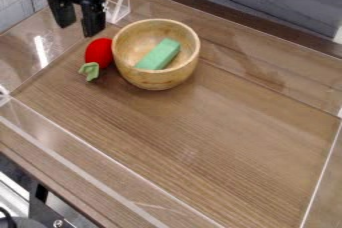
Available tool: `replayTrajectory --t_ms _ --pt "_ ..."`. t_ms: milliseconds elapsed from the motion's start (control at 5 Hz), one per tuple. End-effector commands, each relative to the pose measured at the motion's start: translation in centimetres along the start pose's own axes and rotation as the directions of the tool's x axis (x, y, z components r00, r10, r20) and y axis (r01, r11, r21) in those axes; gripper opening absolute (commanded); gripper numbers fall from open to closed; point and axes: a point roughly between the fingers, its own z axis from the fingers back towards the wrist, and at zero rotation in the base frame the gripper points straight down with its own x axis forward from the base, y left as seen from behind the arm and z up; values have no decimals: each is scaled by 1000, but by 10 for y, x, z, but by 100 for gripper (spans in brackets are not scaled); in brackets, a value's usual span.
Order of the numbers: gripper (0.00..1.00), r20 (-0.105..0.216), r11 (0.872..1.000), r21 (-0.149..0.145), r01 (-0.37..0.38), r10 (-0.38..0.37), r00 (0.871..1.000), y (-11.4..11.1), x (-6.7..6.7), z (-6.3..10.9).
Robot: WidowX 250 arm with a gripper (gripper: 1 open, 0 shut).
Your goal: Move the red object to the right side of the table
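The red object is a small round toy fruit with a green leafy stem, lying on the table just left of a wooden bowl. My gripper hangs above and behind the fruit, toward the back left. Its two dark fingers point down with a gap between them and nothing in it, so it is open. It is apart from the fruit.
A green block lies inside the wooden bowl. Clear acrylic walls edge the tabletop, with a folded clear piece at the back left. Bare wood-grain surface stretches across the front and right.
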Motion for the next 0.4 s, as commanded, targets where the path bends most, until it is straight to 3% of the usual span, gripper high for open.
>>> replayTrajectory --t_ms 0,200 --pt "100 46 999 35 38 -40 998 11 18 8" --pt "100 47 999 31 16 -18 999 14 19 2"
